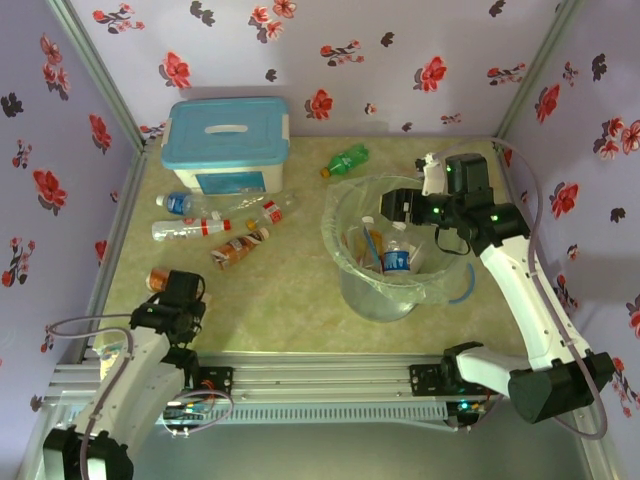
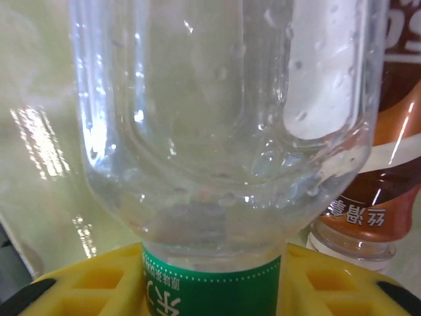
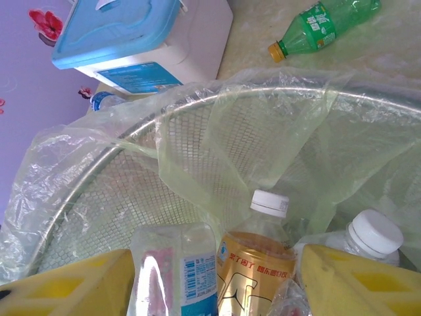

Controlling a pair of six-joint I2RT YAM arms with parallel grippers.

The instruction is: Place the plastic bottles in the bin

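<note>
My left gripper [image 2: 210, 286] is shut on a clear plastic bottle [image 2: 223, 118]; its yellow fingers [image 2: 79, 286] press both sides of the green label. A brown-labelled bottle [image 2: 388, 164] lies just to that bottle's right. From above, the left gripper [image 1: 178, 292] is low at the table's near left, with the brown bottle [image 1: 158, 280] beside it. My right gripper [image 1: 397, 205] hangs open over the bin [image 1: 370, 295]. Below its fingers the bin [image 3: 131, 178] holds a gold-labelled bottle [image 3: 256, 263], a blue-labelled one [image 3: 174, 270] and a white-capped one [image 3: 371, 234].
A white box with a light-blue lid [image 1: 225, 140] stands at the back left. In front of it lie several bottles [image 1: 195, 229]. A green bottle [image 1: 347, 160] lies behind the bin. Flowered walls close in three sides.
</note>
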